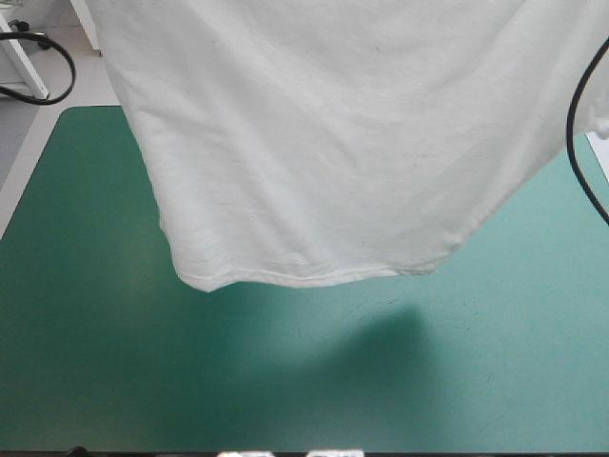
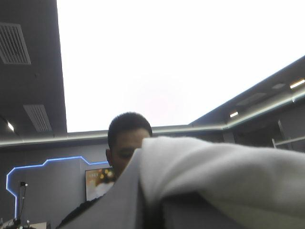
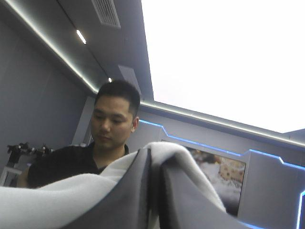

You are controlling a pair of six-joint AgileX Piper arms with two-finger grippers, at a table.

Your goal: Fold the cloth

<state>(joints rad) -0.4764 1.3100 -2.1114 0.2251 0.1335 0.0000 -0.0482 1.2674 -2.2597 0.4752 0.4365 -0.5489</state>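
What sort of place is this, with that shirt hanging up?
Likely a robot lab workbench: the white T-shirt hangs above a teal-green table cover, gripped by the left hand and right hand.

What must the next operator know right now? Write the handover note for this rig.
Left tool: shut on the T-shirt, raised high.
Right tool: shut on the T-shirt, also raised.
T-shirt: lifted and hanging spread between the two tools, with its hem lowest, over the middle of the teal-green cover. Its shadow lies apart from it on the cover, so it appears to be off the table.
Done: picked up and opened out in the air.
Left: lay it flat, then make every fold.
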